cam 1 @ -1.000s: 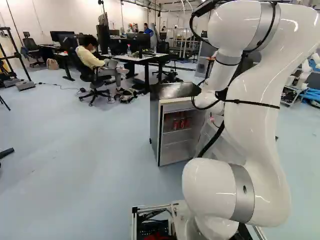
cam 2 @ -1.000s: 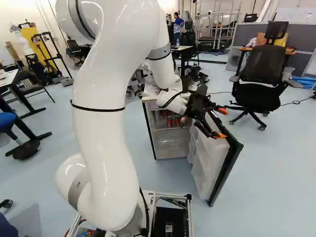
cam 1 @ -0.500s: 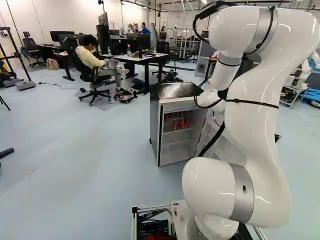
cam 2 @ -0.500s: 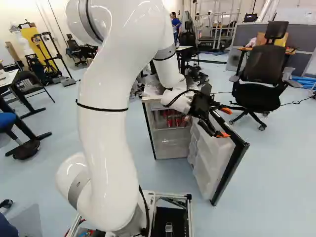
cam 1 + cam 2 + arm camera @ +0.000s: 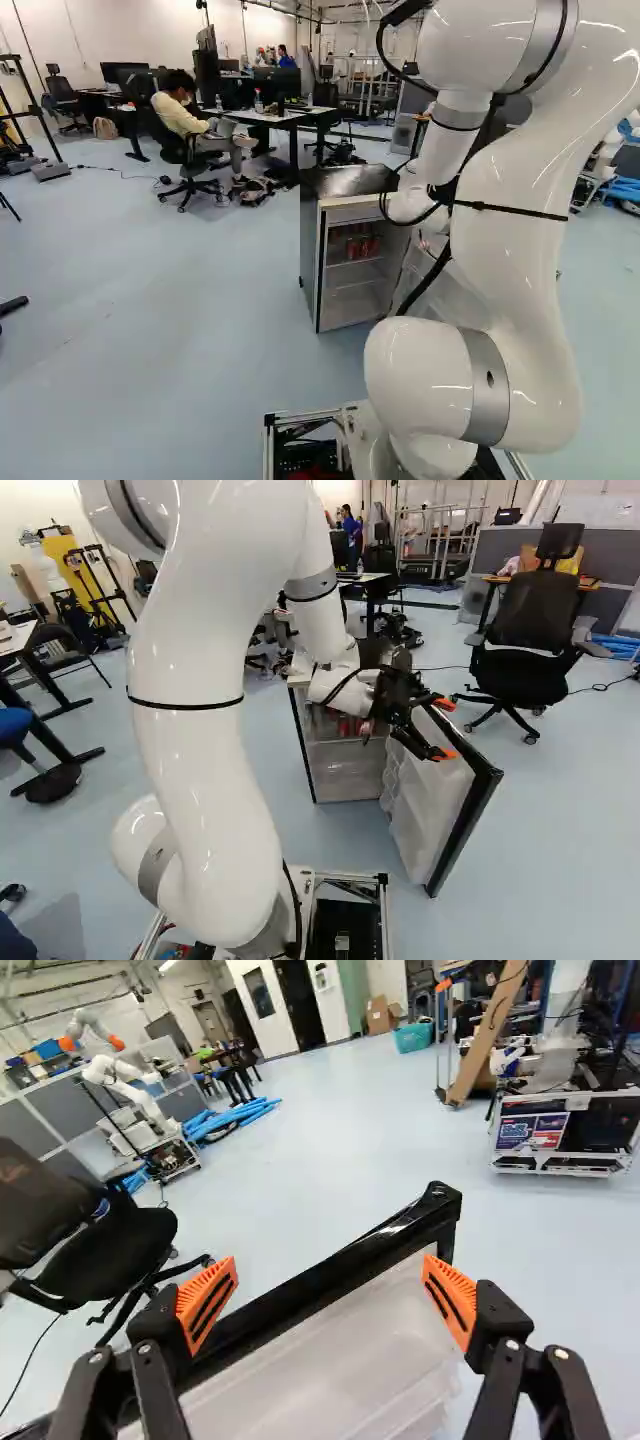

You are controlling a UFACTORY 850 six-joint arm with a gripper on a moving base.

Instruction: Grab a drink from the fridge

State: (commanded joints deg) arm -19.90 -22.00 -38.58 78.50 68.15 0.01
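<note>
Just above the fridge door [image 5: 432, 805], my gripper [image 5: 445, 729] appears in the right base view, its fingers apart. From the wrist camera, the gripper [image 5: 328, 1295] stands open with nothing gripped; the door's black edge [image 5: 340, 1275] runs slantwise across the gap between its orange pads, and translucent door shelves [image 5: 340, 1360] lie below. The low fridge [image 5: 311, 245] has its door swung out. Red cans [image 5: 360, 247] stand on its upper shelf in the left base view; my forearm partly covers them in the right base view.
An office chair [image 5: 530, 625] stands beyond the open door. Desks [image 5: 285, 116] and a seated person are behind the fridge. Another robot [image 5: 130, 1090] and blue tubes [image 5: 235, 1118] show farther off, with a wheeled cart [image 5: 560, 1135] on the other side.
The door has swung slightly wider since the earliest frame. My gripper first shifted right in the right base view, then back left off that side. The base has stayed still.
</note>
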